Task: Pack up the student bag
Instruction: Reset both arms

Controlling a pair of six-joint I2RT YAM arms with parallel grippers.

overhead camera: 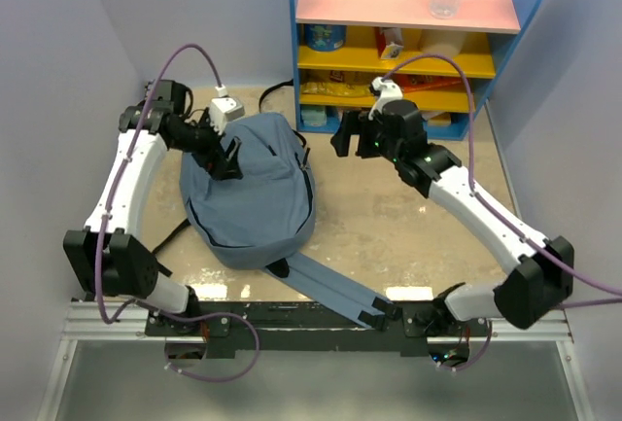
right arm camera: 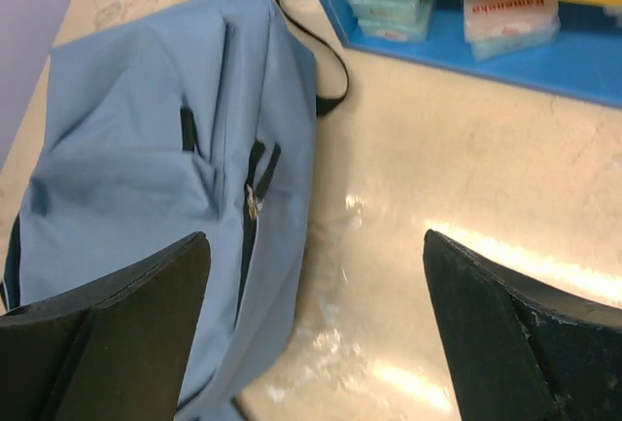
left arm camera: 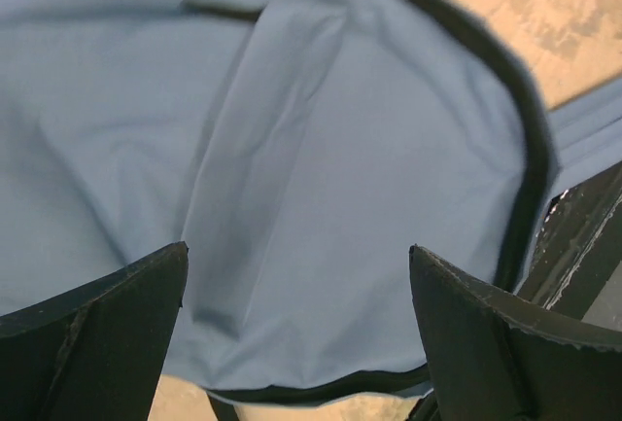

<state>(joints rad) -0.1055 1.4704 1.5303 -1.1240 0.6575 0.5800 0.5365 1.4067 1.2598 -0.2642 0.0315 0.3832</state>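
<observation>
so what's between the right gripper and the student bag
only a strip of bare table; the top view shows the open right gripper beside the student bag, clear of it

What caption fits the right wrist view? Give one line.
Open right pincer hovers above the table beside the bag, blue shelf behind.

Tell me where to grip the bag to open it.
Pinch the small metal zipper pull on the bag's right side. The bag lies flat with that zip facing the right arm, so come down from that side, fingers across the zip line; loose fabric elsewhere would likely bunch.
</observation>
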